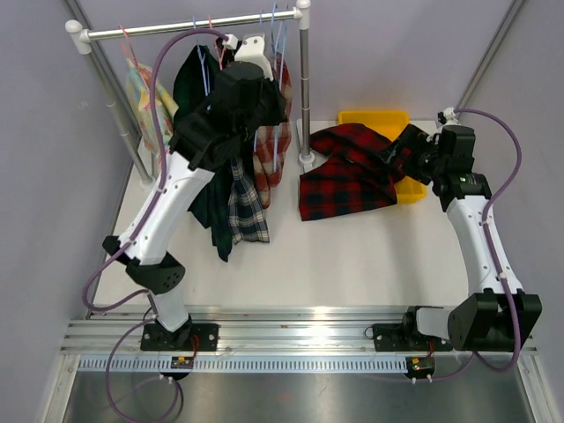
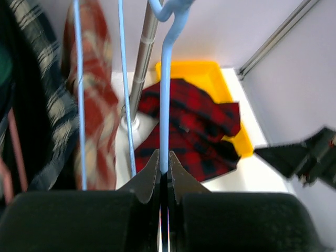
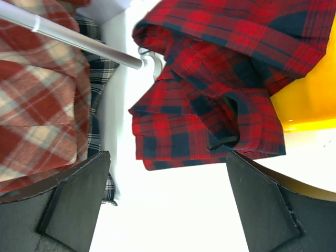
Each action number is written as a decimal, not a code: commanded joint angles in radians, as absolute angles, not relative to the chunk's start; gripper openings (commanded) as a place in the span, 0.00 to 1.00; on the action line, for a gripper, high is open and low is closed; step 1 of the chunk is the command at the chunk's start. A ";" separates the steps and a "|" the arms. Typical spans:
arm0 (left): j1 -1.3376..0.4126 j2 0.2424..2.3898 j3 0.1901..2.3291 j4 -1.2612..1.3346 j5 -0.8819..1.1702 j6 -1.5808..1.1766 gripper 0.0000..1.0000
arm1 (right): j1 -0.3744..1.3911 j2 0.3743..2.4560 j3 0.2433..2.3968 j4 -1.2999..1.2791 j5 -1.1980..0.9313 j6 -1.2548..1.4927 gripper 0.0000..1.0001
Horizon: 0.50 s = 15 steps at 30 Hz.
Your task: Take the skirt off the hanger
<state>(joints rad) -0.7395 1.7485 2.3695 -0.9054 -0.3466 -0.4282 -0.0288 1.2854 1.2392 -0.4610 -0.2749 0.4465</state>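
Skirt (image 1: 345, 176) half hides yellow bin (image 1: 374, 118); hanger (image 2: 166, 105) hook cropped

Skirt (image 1: 345, 176): woven tartan cloth, red and dark, matt, softly creased; hanger (image 2: 166, 105): light blue, smooth, slight gloss, plastic in appearance; rack pole (image 3: 73, 39): bare metal, satin sheen; bin (image 1: 374, 117): yellow plastic, smooth, glossy; table (image 1: 352, 264): white, smooth, matt; rust-and-cream garment (image 3: 42, 105): checked cloth, soft, slightly fuzzy; dark checked garment (image 1: 242, 211): thin woven cloth, matt; right gripper (image 3: 168, 194): fingers (image 3: 73, 205) black, matt, finely grained.
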 commanded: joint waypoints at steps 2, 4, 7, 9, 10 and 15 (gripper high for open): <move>-0.678 1.836 2.402 -0.689 -0.221 -0.396 0.00 | -0.023 1.204 1.209 -0.457 -0.272 0.448 0.99; -0.644 1.886 2.398 -0.614 -0.181 -0.420 0.00 | -0.023 1.155 1.180 -0.448 -0.284 0.474 0.99; -0.598 1.959 2.437 -0.568 -0.114 -0.471 0.00 | -0.021 1.099 1.140 -0.431 -0.319 0.498 0.99; -0.569 2.029 2.489 -0.557 -0.058 -0.498 0.00 | -0.020 1.075 1.123 -0.430 -0.322 0.500 0.99; -0.562 2.046 2.502 -0.542 -0.051 -0.517 0.00 | -0.020 1.060 1.108 -0.433 -0.324 0.499 1.00; -0.525 2.088 2.514 -0.468 -0.026 -0.551 0.00 | -0.009 1.029 1.059 -0.430 -0.345 0.508 0.99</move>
<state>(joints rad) -0.5446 2.1090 2.4489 -0.6037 -0.0914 -0.5045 -0.0212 1.0527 1.0882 -0.4591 -0.3080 0.4873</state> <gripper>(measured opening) 0.025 0.993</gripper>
